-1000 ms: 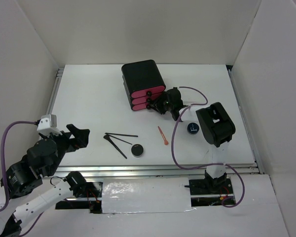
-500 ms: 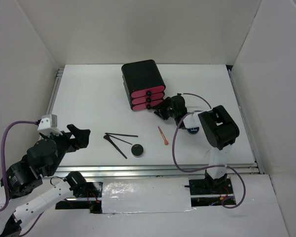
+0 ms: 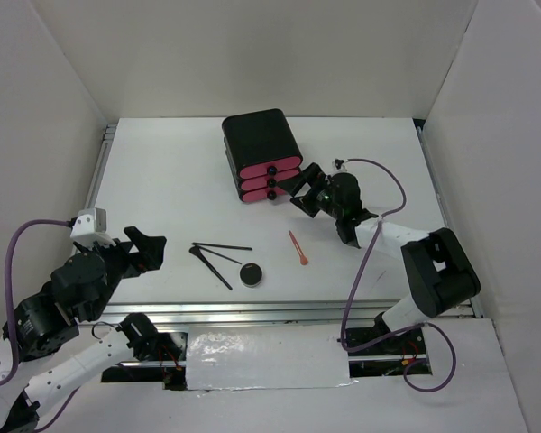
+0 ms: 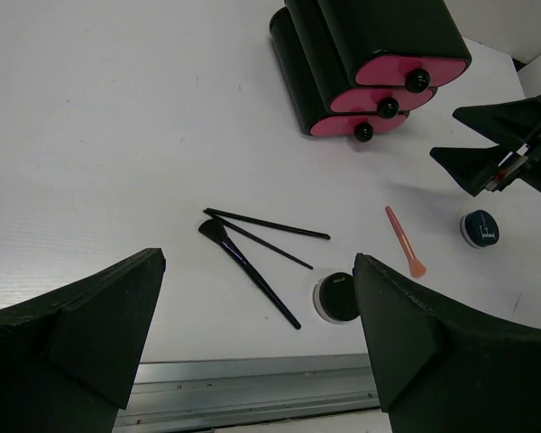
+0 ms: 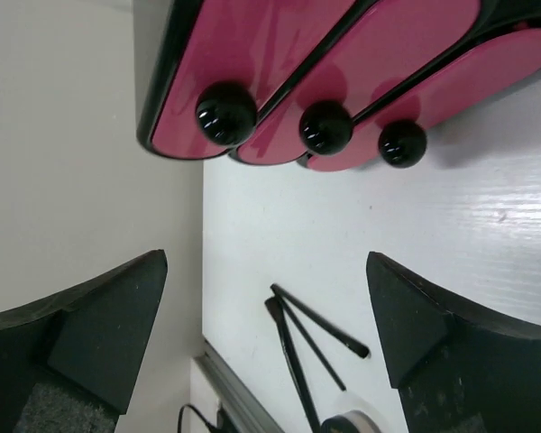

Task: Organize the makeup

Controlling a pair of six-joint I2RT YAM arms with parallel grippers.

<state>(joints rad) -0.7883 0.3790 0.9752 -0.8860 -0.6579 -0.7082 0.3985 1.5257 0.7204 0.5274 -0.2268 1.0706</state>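
Note:
The makeup lies on the white table (image 3: pixel 171 180). Thin black brushes (image 3: pixel 218 254) (image 4: pixel 252 248) (image 5: pixel 308 341) are fanned out at the front, with a round black compact (image 3: pixel 251 274) (image 4: pixel 336 298) to their right. An orange-pink stick (image 3: pixel 298 248) (image 4: pixel 404 241) lies further right. The dark blue jar (image 4: pixel 479 227) shows in the left wrist view; the right arm covers it from above. My right gripper (image 3: pixel 300 187) (image 5: pixel 267 260) is open and empty, just right of the chest's knobs (image 5: pixel 325 126). My left gripper (image 3: pixel 146 248) (image 4: pixel 258 263) is open and empty, left of the brushes.
The black chest with pink drawers (image 3: pixel 257 137) (image 4: pixel 379 32) (image 5: pixel 252 36) stands at the back centre, all its drawers pushed in. White walls close in the table on three sides. A metal rail (image 3: pixel 279 311) runs along the front edge.
My right gripper has drawn back to the right from the drawer knobs and opened wide. Its arm has risen higher and now covers the blue jar. The left arm has not moved.

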